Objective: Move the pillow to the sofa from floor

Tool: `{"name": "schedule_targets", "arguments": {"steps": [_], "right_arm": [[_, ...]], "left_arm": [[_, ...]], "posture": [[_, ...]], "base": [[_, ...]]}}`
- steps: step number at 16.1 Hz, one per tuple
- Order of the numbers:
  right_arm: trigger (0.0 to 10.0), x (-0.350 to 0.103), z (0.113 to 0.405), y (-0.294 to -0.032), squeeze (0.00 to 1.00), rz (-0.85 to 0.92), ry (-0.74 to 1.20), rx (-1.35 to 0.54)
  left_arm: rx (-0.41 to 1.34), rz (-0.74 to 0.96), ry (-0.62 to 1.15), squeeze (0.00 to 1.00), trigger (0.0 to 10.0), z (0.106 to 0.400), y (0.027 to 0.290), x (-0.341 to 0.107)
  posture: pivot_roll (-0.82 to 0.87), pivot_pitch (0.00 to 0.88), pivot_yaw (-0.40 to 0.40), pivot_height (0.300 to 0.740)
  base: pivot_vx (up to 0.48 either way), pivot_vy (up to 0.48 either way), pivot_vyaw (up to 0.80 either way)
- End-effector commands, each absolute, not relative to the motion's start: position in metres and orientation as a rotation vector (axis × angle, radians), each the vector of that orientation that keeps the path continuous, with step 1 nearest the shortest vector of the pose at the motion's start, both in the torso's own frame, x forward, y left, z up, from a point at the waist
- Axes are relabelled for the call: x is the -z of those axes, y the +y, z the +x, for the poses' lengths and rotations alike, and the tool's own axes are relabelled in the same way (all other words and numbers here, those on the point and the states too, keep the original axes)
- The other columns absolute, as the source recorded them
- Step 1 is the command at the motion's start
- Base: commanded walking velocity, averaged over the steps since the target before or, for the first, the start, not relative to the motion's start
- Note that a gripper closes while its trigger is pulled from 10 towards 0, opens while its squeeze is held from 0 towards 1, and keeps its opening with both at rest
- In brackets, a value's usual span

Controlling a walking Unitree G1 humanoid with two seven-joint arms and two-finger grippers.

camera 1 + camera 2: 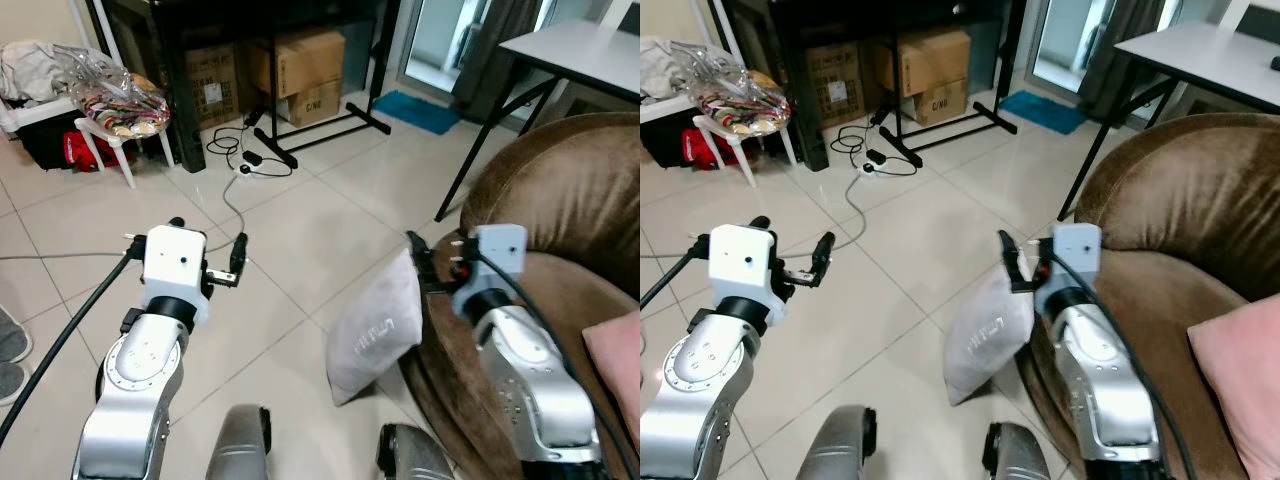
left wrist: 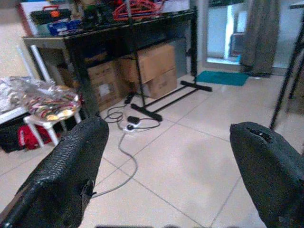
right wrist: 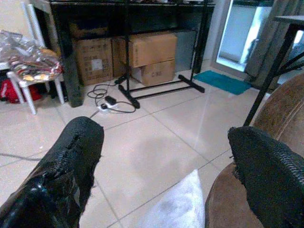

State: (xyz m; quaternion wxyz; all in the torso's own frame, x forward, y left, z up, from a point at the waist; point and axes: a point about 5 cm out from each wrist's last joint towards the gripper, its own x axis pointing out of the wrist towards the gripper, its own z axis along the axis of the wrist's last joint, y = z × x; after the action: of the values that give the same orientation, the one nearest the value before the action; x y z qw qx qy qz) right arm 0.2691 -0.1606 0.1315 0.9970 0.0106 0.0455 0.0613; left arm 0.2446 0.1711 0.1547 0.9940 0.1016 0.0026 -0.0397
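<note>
A grey pillow (image 1: 375, 325) stands on edge on the tiled floor, leaning against the front of the brown sofa (image 1: 570, 190). My right gripper (image 1: 437, 250) hovers just above the pillow's top corner, beside the sofa's arm, with its fingers spread open and empty. A corner of the pillow (image 3: 175, 209) lies below and between the black fingers (image 3: 76, 156) in the right wrist view. My left gripper (image 1: 208, 242) is held out over bare tiles to the pillow's left, open and holding nothing, its fingers (image 2: 71, 166) wide apart.
A pink cushion (image 1: 615, 350) lies on the sofa seat. A power strip with its cable (image 1: 245, 168) trails across the floor ahead. Beyond it stand a black table with cardboard boxes (image 1: 295, 65), a white stool piled with bags (image 1: 115, 105) and a white desk (image 1: 580, 45).
</note>
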Motion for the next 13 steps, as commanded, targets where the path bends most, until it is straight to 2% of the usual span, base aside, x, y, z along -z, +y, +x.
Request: {"name": "schedule_targets", "arguments": {"steps": [1,2,5,13], "right_arm": [[10.0,-0.1336,0.2709,-0.1572,0.0,0.02,0.081,-0.133],[10.0,-0.1333,0.2709,-0.1572,0.0,0.022,0.082,-0.133],[10.0,-0.1323,0.2714,-0.1567,0.0,0.027,0.088,-0.136],[10.0,-0.1323,0.2713,-0.1577,0.0,0.031,0.087,-0.134]], "left_arm": [[0.072,0.212,-0.011,0.0,10.0,0.245,0.1736,-0.1583],[0.071,0.212,-0.011,0.0,10.0,0.245,0.1737,-0.1584],[0.072,0.213,-0.012,0.0,10.0,0.2458,0.1738,-0.1585],[0.076,0.214,-0.012,0.0,10.0,0.2464,0.1731,-0.1587]], "posture": [[0.11,0.0,-0.062,0.64],[0.11,0.0,-0.062,0.64],[0.11,0.0,-0.062,0.64],[0.11,0.0,-0.062,0.64]], "base": [[0.259,0.0,0.0],[0.259,0.0,0.0],[0.261,0.0,-0.8],[0.262,0.0,0.0]]}}
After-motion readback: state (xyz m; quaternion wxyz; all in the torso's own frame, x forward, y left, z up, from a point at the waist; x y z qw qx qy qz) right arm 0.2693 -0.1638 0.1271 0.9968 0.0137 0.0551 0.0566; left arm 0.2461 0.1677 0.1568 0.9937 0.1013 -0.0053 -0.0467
